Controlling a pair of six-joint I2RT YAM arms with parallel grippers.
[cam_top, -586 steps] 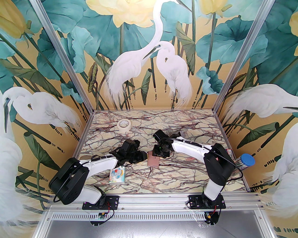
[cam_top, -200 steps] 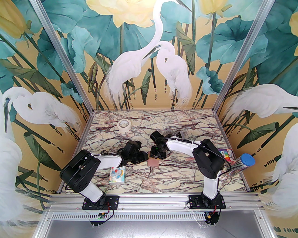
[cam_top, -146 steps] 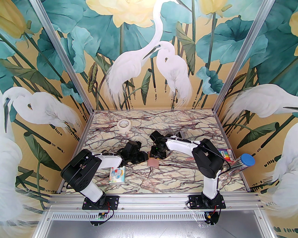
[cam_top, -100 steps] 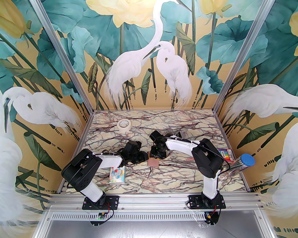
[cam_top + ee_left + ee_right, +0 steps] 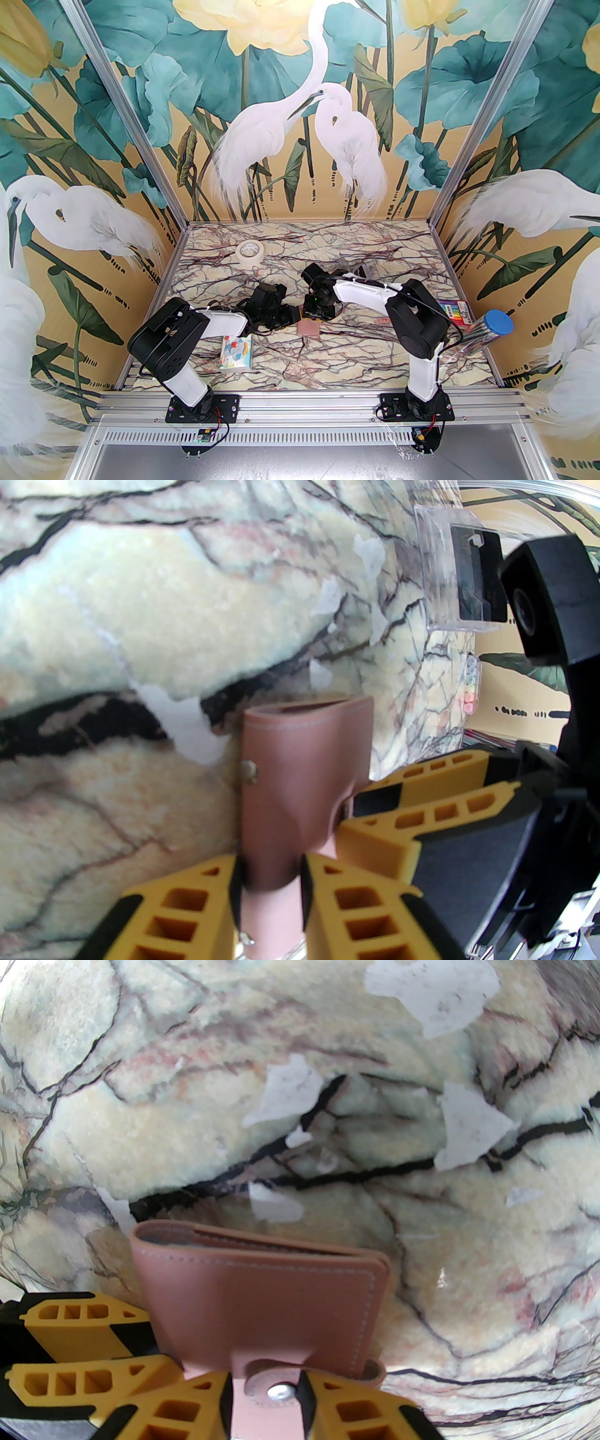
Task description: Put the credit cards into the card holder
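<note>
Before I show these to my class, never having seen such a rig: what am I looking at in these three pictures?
Two robot arms are bolted at the near edge of a marble-patterned table. One picture looks down from above and behind them; the other two come from a camera on each wrist. On the table lie a tape roll, a cartoon-printed tissue pack and a pink card holder. The left arm and the right arm each have their yellow jaws closed on that folded card holder.
</note>
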